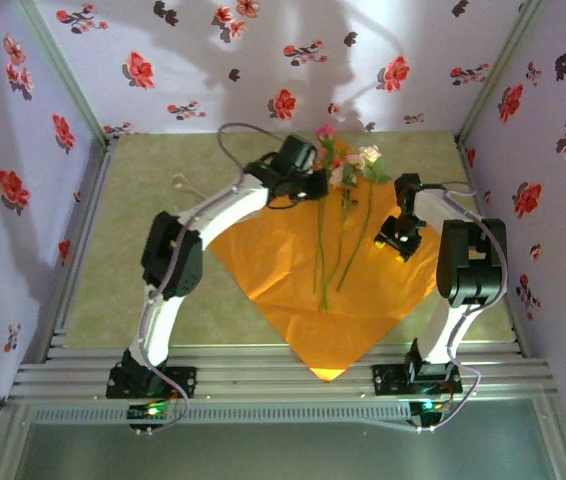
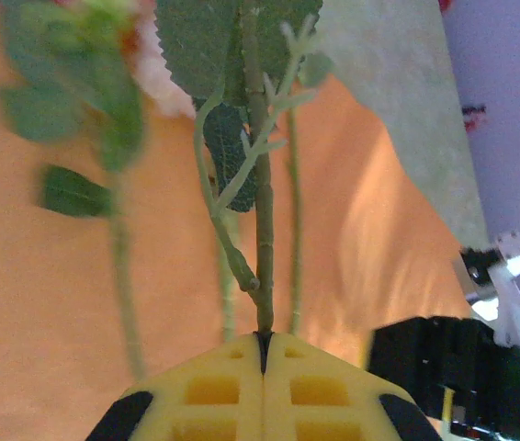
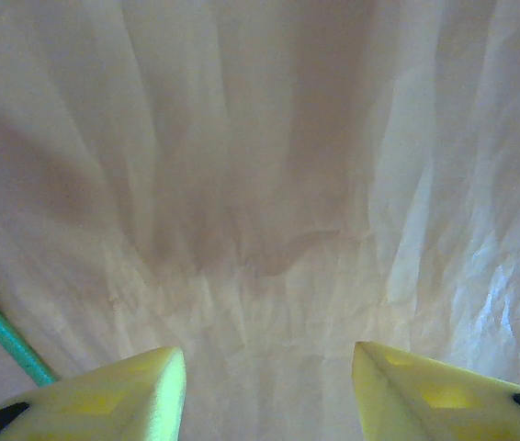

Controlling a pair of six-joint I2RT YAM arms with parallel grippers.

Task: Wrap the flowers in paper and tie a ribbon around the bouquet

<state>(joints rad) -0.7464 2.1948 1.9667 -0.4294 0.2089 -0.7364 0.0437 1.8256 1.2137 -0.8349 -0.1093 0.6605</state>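
The orange paper lies flat on the table as a diamond. The flowers lie across it, pink and cream heads toward the back wall and stems running toward me. My left gripper is at the head end. In the left wrist view its yellow fingers are shut on one green stem, with leaves and other stems above the paper. My right gripper hovers over the paper's right part, open, with only crinkled paper between its fingertips. The ribbon lies on the mat, back left.
Flower-print walls close in the back and both sides. A green mat covers the table around the paper. The paper's near corner overhangs the metal rail at the front. A green stem shows left of my right gripper. The right arm shows near the left gripper.
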